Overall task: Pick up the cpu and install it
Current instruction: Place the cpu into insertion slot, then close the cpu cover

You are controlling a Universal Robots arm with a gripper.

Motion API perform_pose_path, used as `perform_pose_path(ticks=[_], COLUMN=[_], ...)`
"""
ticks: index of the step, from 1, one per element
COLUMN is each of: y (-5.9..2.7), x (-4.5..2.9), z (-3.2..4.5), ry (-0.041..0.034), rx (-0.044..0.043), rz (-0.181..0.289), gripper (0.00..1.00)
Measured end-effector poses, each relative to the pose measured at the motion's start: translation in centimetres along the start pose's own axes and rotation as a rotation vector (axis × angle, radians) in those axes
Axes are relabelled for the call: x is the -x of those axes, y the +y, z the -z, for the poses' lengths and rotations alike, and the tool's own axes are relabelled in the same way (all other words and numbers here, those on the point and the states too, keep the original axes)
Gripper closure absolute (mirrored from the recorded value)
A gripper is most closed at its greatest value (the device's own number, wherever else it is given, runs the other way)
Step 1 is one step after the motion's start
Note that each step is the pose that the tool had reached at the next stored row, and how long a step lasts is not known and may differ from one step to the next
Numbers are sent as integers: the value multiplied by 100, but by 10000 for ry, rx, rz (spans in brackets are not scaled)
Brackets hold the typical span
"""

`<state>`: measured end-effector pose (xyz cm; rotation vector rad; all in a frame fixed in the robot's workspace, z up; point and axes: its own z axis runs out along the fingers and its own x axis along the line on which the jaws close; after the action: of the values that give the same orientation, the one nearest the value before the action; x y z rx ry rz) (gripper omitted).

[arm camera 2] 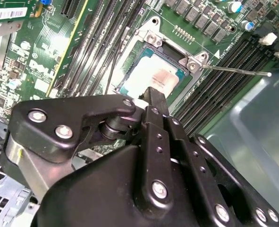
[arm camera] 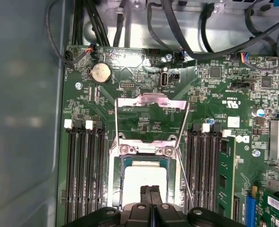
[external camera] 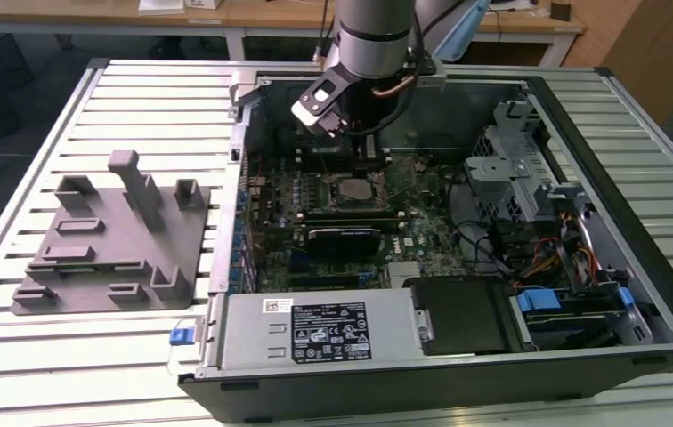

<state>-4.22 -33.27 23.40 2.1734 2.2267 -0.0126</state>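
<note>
The cpu [arm camera 2: 154, 78] is a pale silvery square lying flat in the motherboard socket [arm camera: 114, 161], with a darker rim around it. In the first wrist view the cpu [arm camera: 141, 177] lies just beyond my fingertips [arm camera: 145, 191]. My gripper [arm camera 2: 154, 93] hangs over the chip's near edge with the two fingers pressed together and nothing between them. In the exterior view the gripper [external camera: 367, 158] reaches down into the open computer case just above the socket [external camera: 354, 187].
The socket's metal load plate [arm camera: 151, 105] stands flipped open and its thin lever [arm camera 2: 233, 71] sticks out sideways. Memory slots [arm camera: 85, 165] flank the socket. A grey fixture with upright posts [external camera: 111, 240] sits on the slatted table at the exterior view's left. Cables and drive bays [external camera: 527, 196] crowd the case's other side.
</note>
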Motion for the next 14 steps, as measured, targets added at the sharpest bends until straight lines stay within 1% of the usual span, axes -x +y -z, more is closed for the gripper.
perform_pose_path(ticks=[14], y=[3], x=[5], z=[186], ry=[1], rx=[0], rz=[0], gripper=[89])
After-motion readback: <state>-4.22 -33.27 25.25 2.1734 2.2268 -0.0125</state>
